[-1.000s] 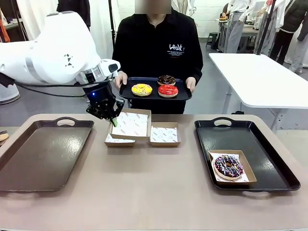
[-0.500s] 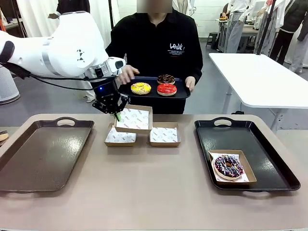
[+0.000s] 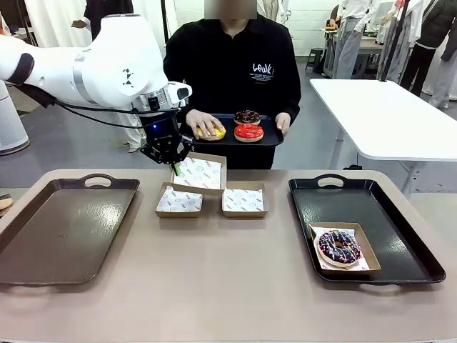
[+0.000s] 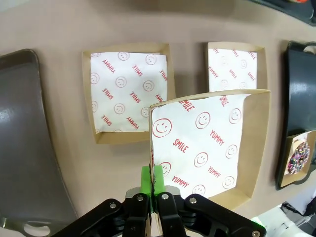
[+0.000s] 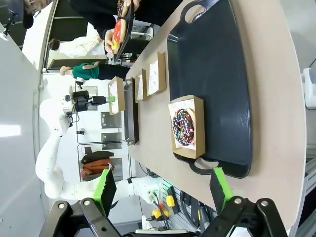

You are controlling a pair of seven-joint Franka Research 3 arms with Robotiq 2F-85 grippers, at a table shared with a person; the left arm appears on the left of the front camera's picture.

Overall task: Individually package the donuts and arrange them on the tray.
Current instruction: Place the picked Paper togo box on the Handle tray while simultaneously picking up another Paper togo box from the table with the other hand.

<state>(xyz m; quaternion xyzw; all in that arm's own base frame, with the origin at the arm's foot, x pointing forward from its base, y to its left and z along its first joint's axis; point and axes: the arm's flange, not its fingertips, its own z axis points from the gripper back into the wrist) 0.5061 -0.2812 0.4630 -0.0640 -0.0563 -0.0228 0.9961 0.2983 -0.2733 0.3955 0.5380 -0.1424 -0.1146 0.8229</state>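
1. The sprinkled donut (image 3: 338,247) sits in a box (image 3: 370,249) at the near left of the right tray (image 3: 321,204), on the table.
2. The other three are across the table, on the small black tray (image 3: 270,140) the person holds at waist height: the chocolate donut (image 3: 247,116) at the back, the red donut (image 3: 249,132) in front of it, and the yellow donut (image 3: 215,133) to its left.
3. One hand (image 3: 202,123) lies right over the yellow donut, fingers around it. The other hand (image 3: 283,123) grips the tray's far end.
4. Just below that tray, the left gripper (image 3: 173,166) pinches the side wall of a lifted box (image 3: 201,175). Its green pads are pressed tight on cardboard and paper, and the box hangs tilted in the air.
5. Under and in front of it, two empty boxes (image 3: 179,201) rest side by side on the table, smiley paper up.
6. The left tray (image 3: 64,229) lies flat at the table's left end.
7. The right gripper (image 5: 163,190) hovers off beyond the right tray's end, jaws spread wide, holding nothing.
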